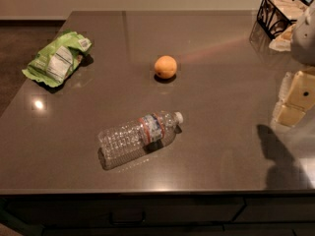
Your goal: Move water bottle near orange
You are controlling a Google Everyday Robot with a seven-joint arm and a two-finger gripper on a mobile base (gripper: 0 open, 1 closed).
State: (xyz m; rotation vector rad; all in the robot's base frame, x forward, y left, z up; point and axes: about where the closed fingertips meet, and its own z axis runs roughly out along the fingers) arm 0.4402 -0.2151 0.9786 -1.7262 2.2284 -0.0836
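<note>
The water bottle (140, 135) lies on its side on the dark table (221, 73), in the front middle. It is clear and ribbed, with a red, white and blue label, and its white cap points right. The orange (165, 66) sits beyond it, near the table's middle, well apart from the bottle. My gripper (295, 100), with yellowish blocks, hangs above the table at the right edge of the view, far right of the bottle and holding nothing. Its shadow falls on the table below it.
A green snack bag (58, 59) lies at the table's left edge. A black wire basket (280, 14) with pale items stands at the back right corner. The table's front edge runs along the bottom, with drawers beneath.
</note>
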